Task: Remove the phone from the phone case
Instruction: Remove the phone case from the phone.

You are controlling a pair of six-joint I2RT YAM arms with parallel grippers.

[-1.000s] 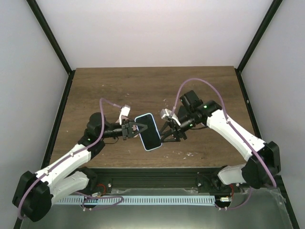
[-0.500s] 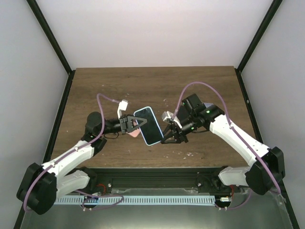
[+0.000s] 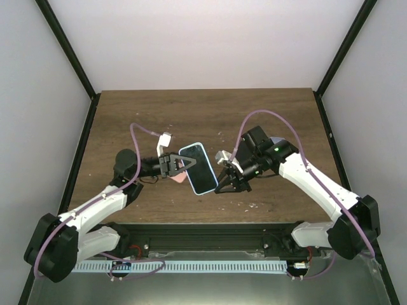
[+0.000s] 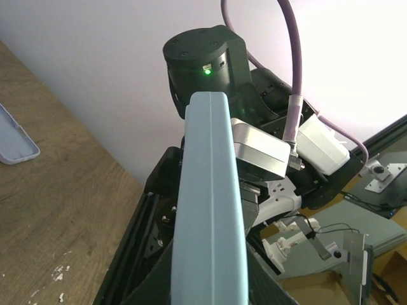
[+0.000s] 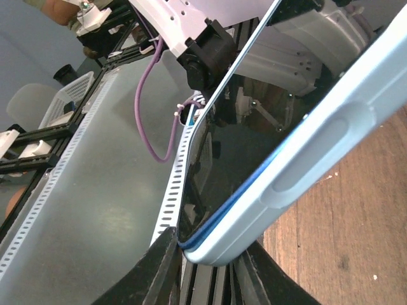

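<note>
You are at the start of the separating step. The phone (image 3: 198, 170) sits inside its light-blue phone case (image 4: 210, 210). Both are lifted clear of the worktop (image 3: 191, 114), above its near middle, with the dark screen turned up toward the overhead camera.

The left tool (image 3: 175, 166) is closed tight on the left long edge of the phone case and carries it. The right tool (image 3: 224, 181) has come almost closed on the lower right corner. One finger (image 5: 162, 267) lies on the screen side and the other behind the case. In the right wrist view the fingers do not yet look pressed against the case from both sides, though the corner fills that picture and I cannot be fully sure of the contact. No gap between phone and case shows at that corner, so I judge that nothing has come out yet.

For the next move, I think you need a firm hold from the left tool while the right one bends or peels the case rim away from the corner of the phone. The grip should sit on the soft rim only. If the finger on the glass also clamps the phone, pulling will move both together and nothing will open. Go slowly, because the phone may slip out and fall when the rim lets go.
</note>
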